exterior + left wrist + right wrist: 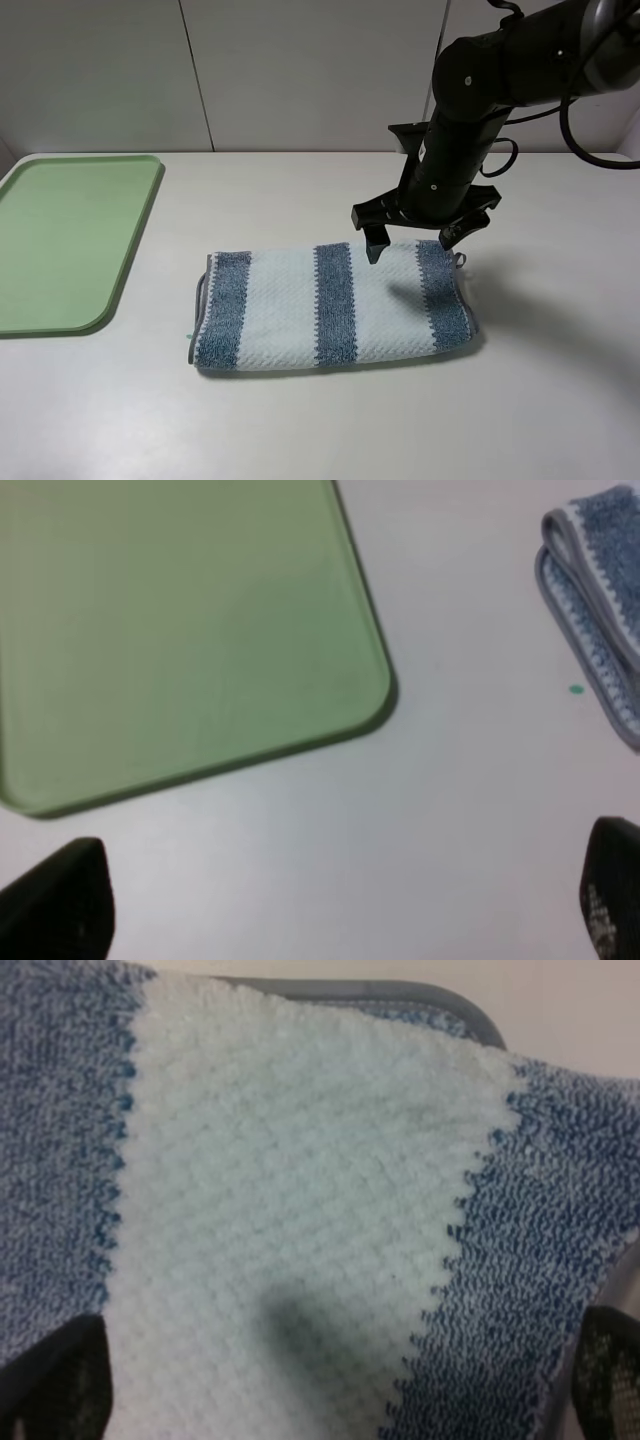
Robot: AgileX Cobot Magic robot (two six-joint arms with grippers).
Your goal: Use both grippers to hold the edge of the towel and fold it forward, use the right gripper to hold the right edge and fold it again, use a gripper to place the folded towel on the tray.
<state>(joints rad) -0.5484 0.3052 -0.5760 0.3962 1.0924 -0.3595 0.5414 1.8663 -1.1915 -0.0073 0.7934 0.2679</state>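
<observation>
Green smooth plastic, low-rimmed and round-cornered: the tray point(60, 240) lies far left on the white table point(300, 430). My left gripper point(330, 905) hangs spread and empty near its corner. Mid-table, apart from the tray, lies the folded towel point(290, 310), waffle-woven, striped blue-grey and pale, bound in grey. My right gripper point(411, 247) is spread over its right end, grasping nothing.

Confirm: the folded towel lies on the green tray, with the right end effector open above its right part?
Wrong in one respect: the towel lies on the table, beside the tray, not on it, as the exterior high view shows. The right end effector is indeed open above the towel's right part.
</observation>
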